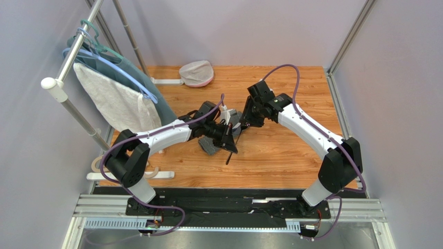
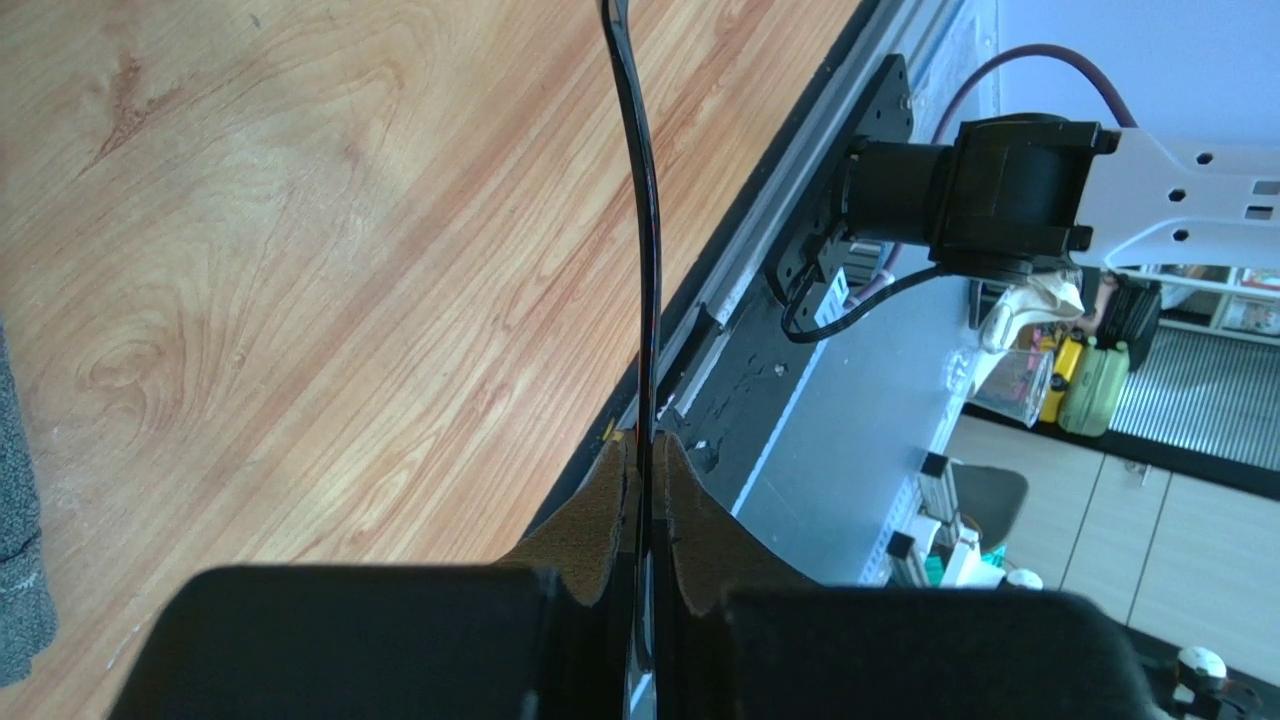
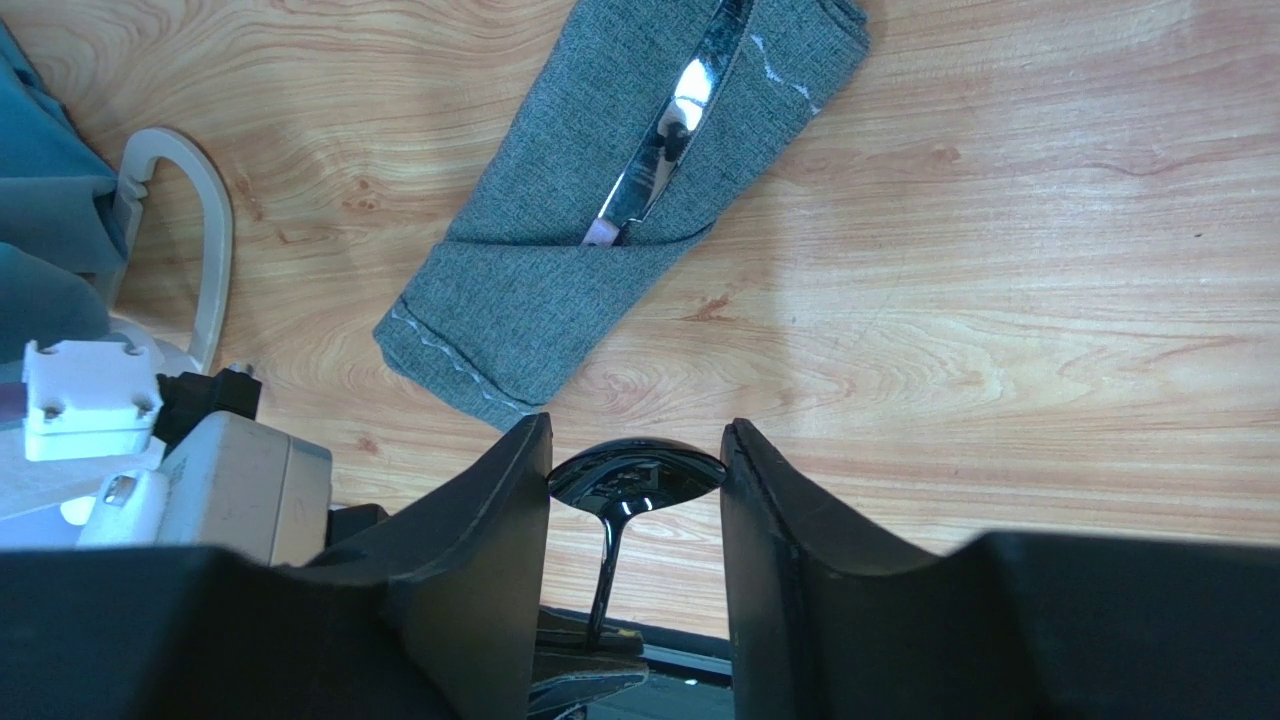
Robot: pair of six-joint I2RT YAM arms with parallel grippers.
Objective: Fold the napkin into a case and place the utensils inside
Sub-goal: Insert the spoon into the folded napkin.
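Note:
The case, a narrow folded dark grey cloth pouch, lies flat on the wooden table with a silver utensil tucked in its fold. In the top view the case lies partly hidden under the arms. My left gripper is shut on the thin handle of a black spoon and holds it above the table. My right gripper has its jaws against both sides of the spoon's bowl. Both grippers meet over the table's middle, the left and the right.
A white towel and a teal garment hang on the rack at the left. A pale mesh cover lies at the back. A beige hanger lies by the rack's foot. The black base rail runs along the table's near edge.

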